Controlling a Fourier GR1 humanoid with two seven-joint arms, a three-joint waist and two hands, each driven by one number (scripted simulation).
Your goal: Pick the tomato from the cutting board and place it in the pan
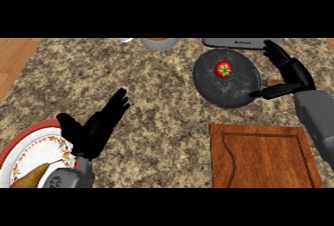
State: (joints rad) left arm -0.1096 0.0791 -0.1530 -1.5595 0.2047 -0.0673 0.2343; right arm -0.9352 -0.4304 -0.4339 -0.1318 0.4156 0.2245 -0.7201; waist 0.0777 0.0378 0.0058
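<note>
The tomato (224, 69) sits inside the dark pan (215, 90) at the far side of the speckled worktop (150, 88) — well apart from the bare wooden cutting board (264, 154) nearer the robot. The right hand (290, 73) hangs just beside the pan's rim, fingers spread and holding nothing. The left hand (98, 126) rests open, fingers up, beside a patterned plate (29, 152) carrying a pear (29, 177).

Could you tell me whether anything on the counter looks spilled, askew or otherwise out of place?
Nothing stands out. The tomato sits inside the pan, the cutting board lies flat and bare, and both the right hand and left hand are open, holding nothing.
</note>
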